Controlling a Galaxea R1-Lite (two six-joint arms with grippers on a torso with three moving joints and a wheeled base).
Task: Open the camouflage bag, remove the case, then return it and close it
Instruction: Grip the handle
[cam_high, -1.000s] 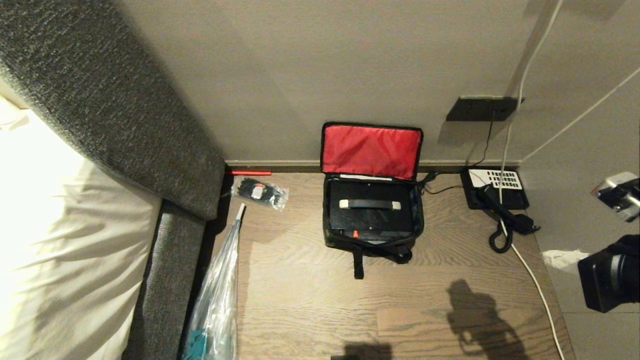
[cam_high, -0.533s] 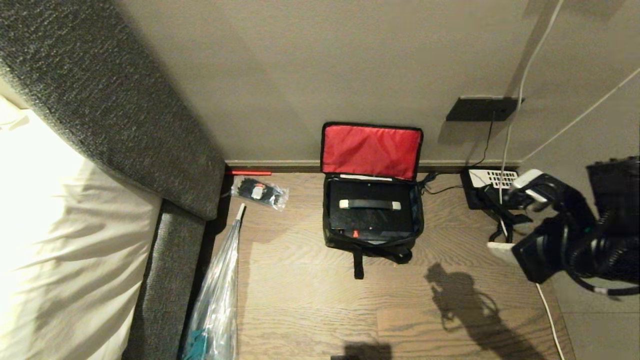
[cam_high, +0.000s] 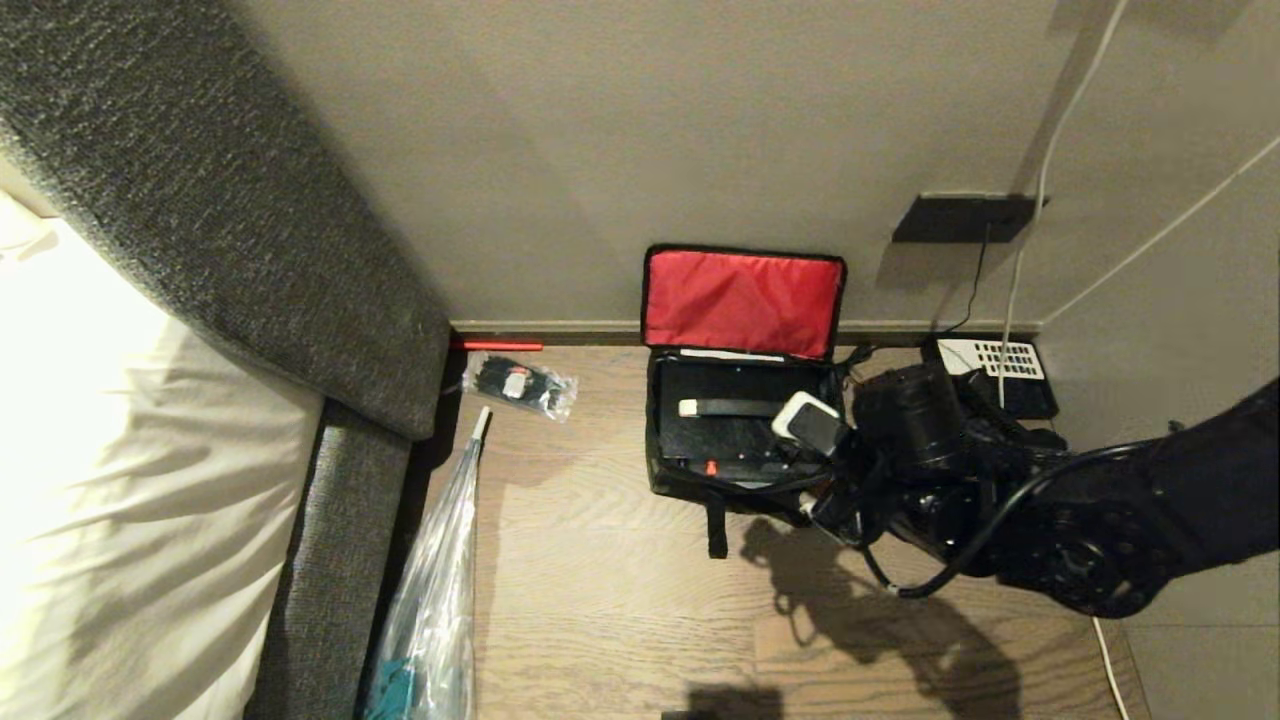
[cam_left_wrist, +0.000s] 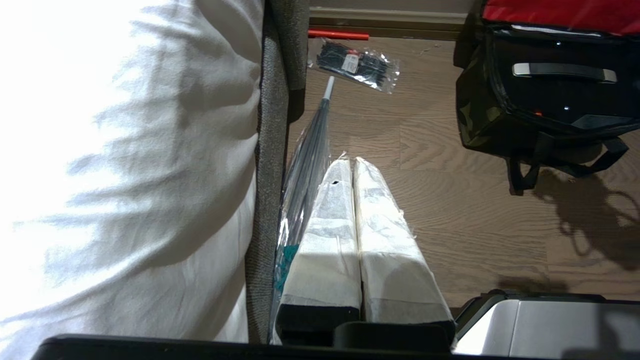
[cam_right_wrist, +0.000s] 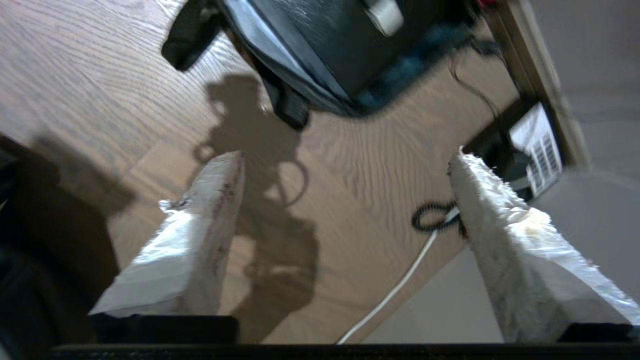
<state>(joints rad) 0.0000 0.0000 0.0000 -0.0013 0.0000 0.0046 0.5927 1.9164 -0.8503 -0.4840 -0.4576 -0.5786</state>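
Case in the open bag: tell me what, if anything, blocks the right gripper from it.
Nothing visible does. The bag lid stands open against the wall, the case lies exposed, and the open right gripper holds nothing.

A hotel bedroom: a white-sheeted bed, wood floor, and corded phone.

Camouflage bag open; case apparently inside.

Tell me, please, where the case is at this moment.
In the head view the case lies inside the open camouflage bag on the floor against the wall, the phone to its right.
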